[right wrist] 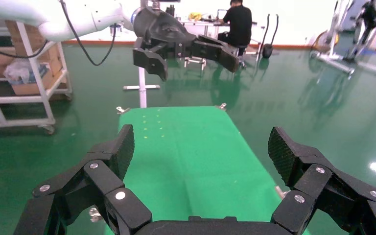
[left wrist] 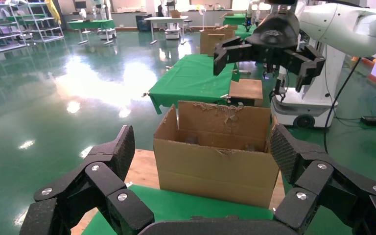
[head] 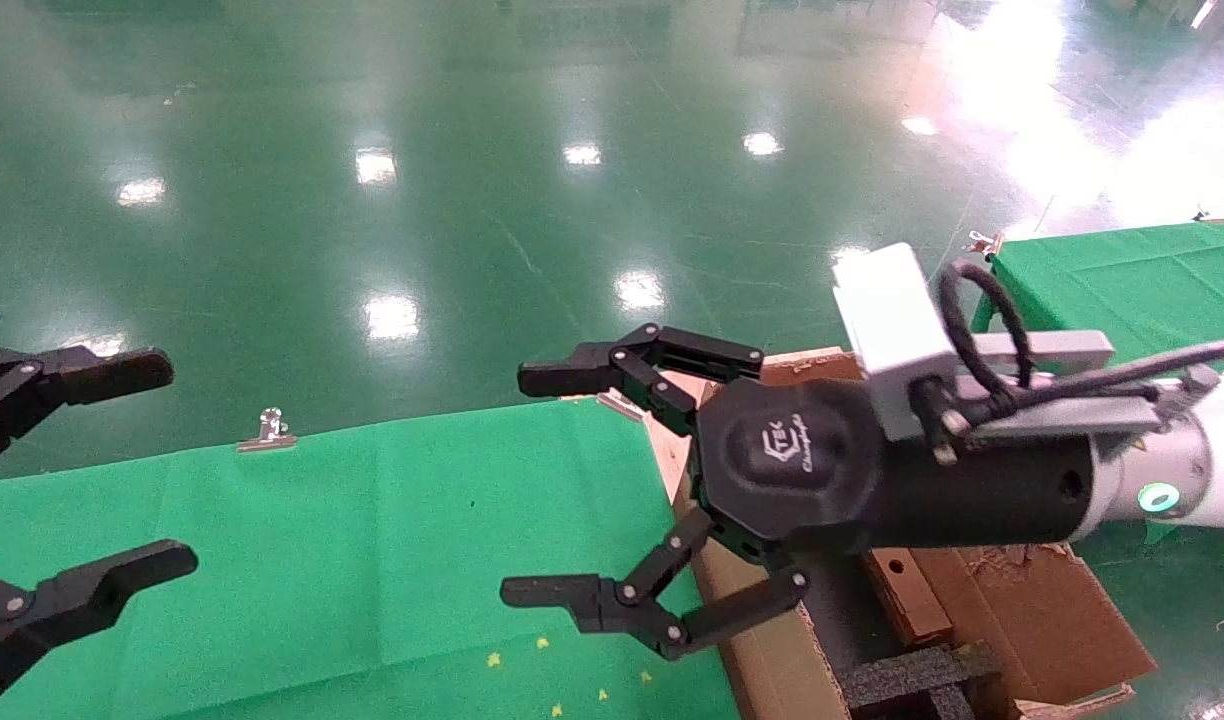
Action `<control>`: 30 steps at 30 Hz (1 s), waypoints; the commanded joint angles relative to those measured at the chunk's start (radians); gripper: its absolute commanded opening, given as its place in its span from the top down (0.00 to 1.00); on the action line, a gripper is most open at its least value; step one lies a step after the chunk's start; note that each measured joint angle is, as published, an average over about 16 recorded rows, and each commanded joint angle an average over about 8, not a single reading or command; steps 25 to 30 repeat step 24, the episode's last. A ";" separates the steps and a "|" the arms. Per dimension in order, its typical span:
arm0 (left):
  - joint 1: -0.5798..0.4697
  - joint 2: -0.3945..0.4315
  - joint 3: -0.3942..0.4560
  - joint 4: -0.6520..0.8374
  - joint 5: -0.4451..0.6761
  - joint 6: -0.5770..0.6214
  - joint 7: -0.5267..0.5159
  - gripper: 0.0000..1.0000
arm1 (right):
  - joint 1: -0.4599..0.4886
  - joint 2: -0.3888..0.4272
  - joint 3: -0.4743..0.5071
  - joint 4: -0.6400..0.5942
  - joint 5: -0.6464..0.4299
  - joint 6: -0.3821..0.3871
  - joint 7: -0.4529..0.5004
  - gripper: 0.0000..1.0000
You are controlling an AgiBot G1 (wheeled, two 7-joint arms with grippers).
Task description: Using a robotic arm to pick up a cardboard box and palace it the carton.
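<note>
1. Left gripper (head: 82, 480): black multi-link fingers, matte, with silver pivot pins, at nine o'clock in the head view above the green cloth; jaws spread wide, grasping nothing. The left wrist view shows its finger pads (left wrist: 123, 147) with a fine cross-hatched texture.
2. Green table (head: 372, 540): flat, covered in creased green cloth, with a metal binder clip (head: 267, 430) on its far edge.
3. Right gripper (head: 562, 485): the same black linkage on a black cylindrical wrist joined to a glossy white robotic arm (head: 1217, 450), carrying a grey camera block (head: 892, 320) and a looped black cable; it sits near centre, pointing toward nine o'clock over the table's right end. Jaws released, wide apart, empty.
4. Carton (head: 1032, 610): large, brown, corrugated, with ragged torn flaps, at five o'clock beneath the right wrist, just beside the table; black foam insert (head: 912, 675) inside.
5. Cardboard box (head: 907, 595): small, brown, rectangular, round hole in its upper face, lying inside the carton; long axis runs roughly eleven to five o'clock.
</note>
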 commanded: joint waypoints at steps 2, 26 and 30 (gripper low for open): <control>0.000 0.000 0.000 0.000 0.000 0.000 0.000 0.00 | -0.033 -0.003 0.053 0.016 -0.006 -0.011 -0.016 0.00; 0.000 0.000 0.000 0.000 0.000 0.000 0.000 0.00 | -0.024 -0.002 0.036 0.011 -0.006 -0.008 -0.012 0.00; 0.000 0.000 0.000 0.000 0.000 0.000 0.000 0.00 | -0.024 -0.002 0.036 0.011 -0.006 -0.008 -0.012 0.00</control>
